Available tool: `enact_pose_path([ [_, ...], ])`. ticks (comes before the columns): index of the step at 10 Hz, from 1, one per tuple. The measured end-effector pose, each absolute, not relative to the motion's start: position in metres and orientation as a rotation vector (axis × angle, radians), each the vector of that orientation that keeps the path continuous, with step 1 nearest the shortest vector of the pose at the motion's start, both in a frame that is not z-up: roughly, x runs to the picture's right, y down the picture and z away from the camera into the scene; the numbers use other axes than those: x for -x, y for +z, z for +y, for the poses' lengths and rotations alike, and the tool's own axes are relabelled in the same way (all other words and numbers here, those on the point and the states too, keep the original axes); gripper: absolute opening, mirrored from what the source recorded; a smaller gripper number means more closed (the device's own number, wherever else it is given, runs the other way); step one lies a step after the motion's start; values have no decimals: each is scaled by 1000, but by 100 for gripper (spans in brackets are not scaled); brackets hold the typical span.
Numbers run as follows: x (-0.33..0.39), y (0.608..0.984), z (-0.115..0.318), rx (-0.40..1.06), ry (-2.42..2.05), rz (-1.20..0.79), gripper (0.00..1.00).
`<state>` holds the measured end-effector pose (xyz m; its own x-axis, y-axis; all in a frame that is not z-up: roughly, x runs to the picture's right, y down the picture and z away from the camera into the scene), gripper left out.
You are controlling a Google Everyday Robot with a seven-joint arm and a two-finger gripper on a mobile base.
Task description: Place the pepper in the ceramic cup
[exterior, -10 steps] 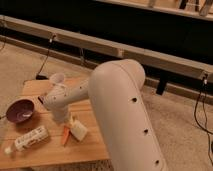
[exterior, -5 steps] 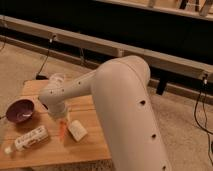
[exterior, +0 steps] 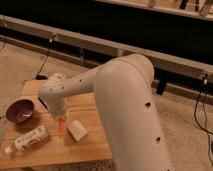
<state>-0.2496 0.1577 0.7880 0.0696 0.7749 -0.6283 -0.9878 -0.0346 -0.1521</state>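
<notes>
**Pepper upright in the pincer, cup behind the arm**

The pincer (exterior: 60, 117) hangs over the middle of the wooden surface (exterior: 92, 146), in view at the end of the big white arm (exterior: 125, 100). Its fingers are together, clamped on the top of the pepper (exterior: 61, 126), which points straight down. The block (exterior: 76, 130) lies just right of the pepper, and the bottle (exterior: 30, 139) lies on its side to the left. The purple bowl (exterior: 20, 111) sits at the left edge. The cup (exterior: 55, 76) peeks out behind the arm, near the far edge.
</notes>
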Motion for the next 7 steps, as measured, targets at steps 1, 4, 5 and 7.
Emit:
enact_pose_path([
  [1, 253, 789, 147, 645, 1484, 394, 0],
  [4, 270, 790, 105, 588, 1481, 331, 0],
  [5, 279, 788, 89, 564, 1475, 304, 0],
  [7, 293, 780, 55, 515, 1466, 248, 0],
])
